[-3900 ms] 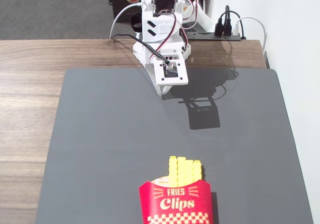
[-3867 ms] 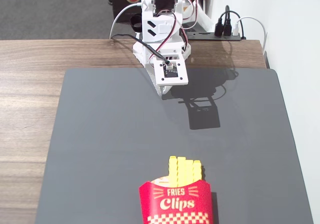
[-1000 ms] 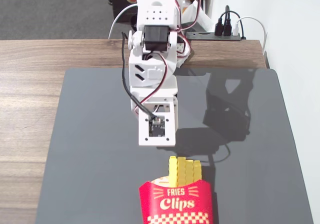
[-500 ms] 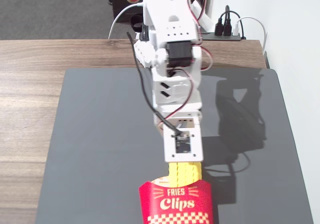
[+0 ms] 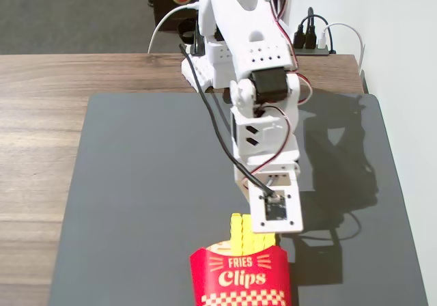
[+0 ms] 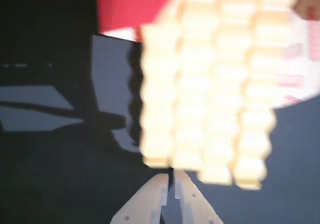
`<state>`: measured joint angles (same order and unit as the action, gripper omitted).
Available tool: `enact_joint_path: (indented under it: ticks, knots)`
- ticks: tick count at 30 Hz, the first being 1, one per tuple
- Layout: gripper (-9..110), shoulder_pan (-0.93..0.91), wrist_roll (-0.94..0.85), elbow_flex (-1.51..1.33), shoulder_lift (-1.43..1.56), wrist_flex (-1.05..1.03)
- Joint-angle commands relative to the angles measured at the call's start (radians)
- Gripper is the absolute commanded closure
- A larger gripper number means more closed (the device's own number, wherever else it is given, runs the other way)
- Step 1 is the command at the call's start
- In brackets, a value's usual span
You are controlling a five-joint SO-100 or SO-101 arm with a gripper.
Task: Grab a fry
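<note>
Several yellow crinkle-cut fries [image 5: 239,234] lie flat in a red "Fries Clips" carton [image 5: 240,279] at the near edge of the fixed view. The white arm reaches over them, and its wrist camera plate [image 5: 275,210] covers the right-hand fries and hides the gripper there. In the wrist view the fries [image 6: 200,89] are a blurred yellow bundle filling much of the frame, with the red carton [image 6: 132,6] behind them. My gripper [image 6: 170,178] sits just short of their tips, its two white fingers nearly touching with nothing between them.
The carton lies on a dark grey mat [image 5: 136,183] that covers most of a wooden table [image 5: 41,115]. Cables and a power strip [image 5: 311,41] lie behind the arm's base. A white wall [image 5: 410,101] borders the right side.
The arm has stretched from its folded pose at the back out across the mat. In the last half second it shifted right and closer, so the camera plate now overlaps the fries.
</note>
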<state>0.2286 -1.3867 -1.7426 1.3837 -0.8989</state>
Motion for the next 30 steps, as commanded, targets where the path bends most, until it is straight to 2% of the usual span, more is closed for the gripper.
enact_joint_path:
  ticks: [1, 8, 23, 30]
  knots:
    - [101, 0.011, 0.015, 0.069, -0.008, 0.034]
    - [101, 0.002, 0.014, 0.106, 0.002, -0.028]
    - [101, -0.138, -0.064, 0.038, 0.048, -0.067]
    - [101, -0.101, -0.060, 0.009, 0.161, -0.201]
